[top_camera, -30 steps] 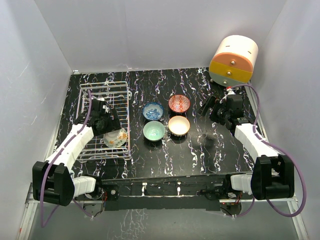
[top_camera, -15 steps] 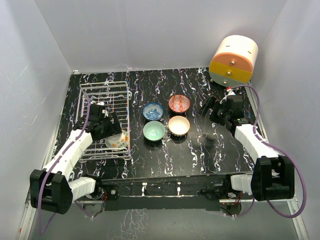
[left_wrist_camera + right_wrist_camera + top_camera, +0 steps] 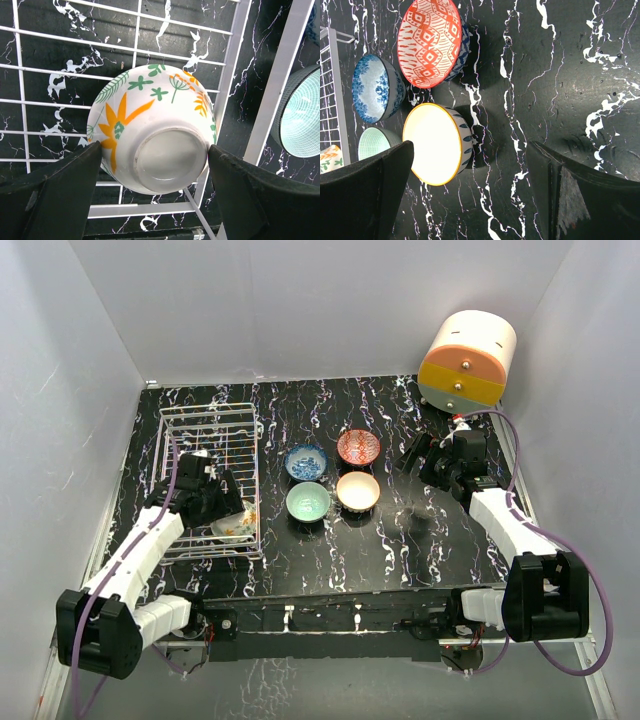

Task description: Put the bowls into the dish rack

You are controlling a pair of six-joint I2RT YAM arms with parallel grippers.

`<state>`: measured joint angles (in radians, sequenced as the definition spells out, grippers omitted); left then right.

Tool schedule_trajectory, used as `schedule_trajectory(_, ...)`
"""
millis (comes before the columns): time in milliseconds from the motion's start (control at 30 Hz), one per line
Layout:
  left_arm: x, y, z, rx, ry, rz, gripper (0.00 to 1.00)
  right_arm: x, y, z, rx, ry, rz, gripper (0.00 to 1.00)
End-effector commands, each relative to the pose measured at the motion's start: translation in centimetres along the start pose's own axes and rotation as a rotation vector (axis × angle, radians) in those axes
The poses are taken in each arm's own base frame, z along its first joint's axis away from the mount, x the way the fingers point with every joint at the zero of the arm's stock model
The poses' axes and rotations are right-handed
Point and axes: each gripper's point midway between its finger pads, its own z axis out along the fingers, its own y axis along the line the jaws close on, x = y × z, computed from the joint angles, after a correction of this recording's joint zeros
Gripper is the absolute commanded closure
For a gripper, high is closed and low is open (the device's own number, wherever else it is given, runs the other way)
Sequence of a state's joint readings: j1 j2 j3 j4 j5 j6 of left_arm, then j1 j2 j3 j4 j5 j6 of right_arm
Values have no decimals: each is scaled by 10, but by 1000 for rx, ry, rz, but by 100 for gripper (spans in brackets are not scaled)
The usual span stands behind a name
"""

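The white wire dish rack (image 3: 210, 420) stands at the left. The leaf-patterned bowl (image 3: 232, 525) lies tipped in its near right corner, base towards the left wrist camera (image 3: 170, 160), leaning against the rack's right wall (image 3: 280, 75). My left gripper (image 3: 220, 512) is open, with a finger on either side of that bowl (image 3: 155, 150). The blue (image 3: 305, 462), red (image 3: 358, 447), mint-green (image 3: 308, 502) and cream (image 3: 358, 491) bowls stand upright on the table right of the rack. My right gripper (image 3: 412, 455) is open and empty, right of them (image 3: 471, 150).
A round orange-and-cream drawer unit (image 3: 465, 360) sits at the back right corner. White walls enclose the black marbled table (image 3: 400, 540). The right wrist view shows the red (image 3: 430, 42), blue (image 3: 372, 87), cream (image 3: 432, 142) and mint-green (image 3: 372, 142) bowls.
My left arm has drawn back towards the near left. The leaf-patterned bowl has sunk lower into the rack's near right corner. The right arm has not moved.
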<state>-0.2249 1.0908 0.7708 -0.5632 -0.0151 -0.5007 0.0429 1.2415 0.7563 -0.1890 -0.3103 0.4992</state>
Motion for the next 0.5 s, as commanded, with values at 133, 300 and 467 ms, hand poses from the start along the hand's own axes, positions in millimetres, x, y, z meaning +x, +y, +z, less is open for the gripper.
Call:
schedule_trajectory(133,19,-4,-15,21,53,-18,16,-13,6,-2,-27,-58,-12,2)
schedule_trajectory(300,22,-4,-20,18,50,-23,16,-12,6,-2,-31,-57,-6,2)
schedule_trajectory(467,13,0,-22,-9,6,-29,13,-11,7,-2,-41,-53,-7,2)
